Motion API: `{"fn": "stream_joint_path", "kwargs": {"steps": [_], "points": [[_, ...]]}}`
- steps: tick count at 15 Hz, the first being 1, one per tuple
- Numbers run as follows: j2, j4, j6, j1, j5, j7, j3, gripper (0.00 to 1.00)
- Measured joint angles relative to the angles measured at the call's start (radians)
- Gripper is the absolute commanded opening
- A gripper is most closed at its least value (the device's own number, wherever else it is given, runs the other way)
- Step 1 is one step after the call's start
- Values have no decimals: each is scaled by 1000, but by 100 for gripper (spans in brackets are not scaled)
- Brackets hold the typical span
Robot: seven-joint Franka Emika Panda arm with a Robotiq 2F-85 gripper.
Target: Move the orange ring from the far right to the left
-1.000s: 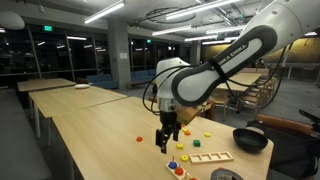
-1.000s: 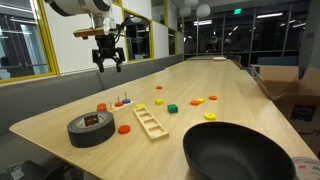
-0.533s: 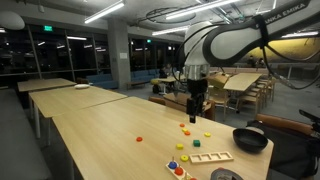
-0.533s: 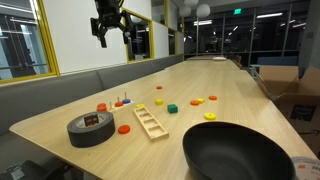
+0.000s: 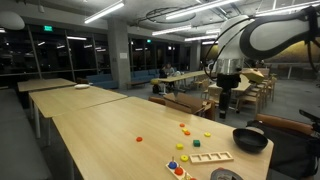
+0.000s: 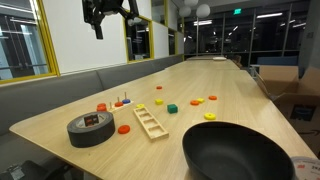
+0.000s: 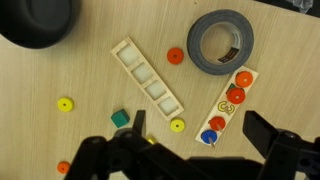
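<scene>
An orange ring [image 5: 139,139] lies flat and alone on the wooden table, left of the other pieces. Another orange ring [image 7: 176,56] lies between the white tray [image 7: 148,73] and the tape roll [image 7: 222,42]; it also shows in an exterior view [image 6: 124,129]. I cannot tell which ring the task means. My gripper [image 7: 205,140] is open and empty, high above the table in both exterior views [image 5: 224,100] [image 6: 108,12], touching nothing.
A black bowl [image 5: 250,139] [image 6: 240,155] [image 7: 40,20] stands near the table's edge. A peg board [image 7: 230,103] holds coloured rings. Yellow rings [image 7: 65,104] [image 7: 177,125], a green block [image 7: 120,118] and small orange pieces [image 6: 197,101] lie scattered.
The arm has lifted from low over the table near the pieces and swung away, up and to the right in one exterior view. The gripper stays open and empty.
</scene>
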Motion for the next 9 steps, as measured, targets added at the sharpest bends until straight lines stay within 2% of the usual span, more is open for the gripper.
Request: {"fn": "stream_joint_path", "kwargs": {"steps": [5,9], "points": [[-125,-77,-67,-14,1,-18,-25,100],[-146,-90,-74,-15,1,-18,-25,100]]}}
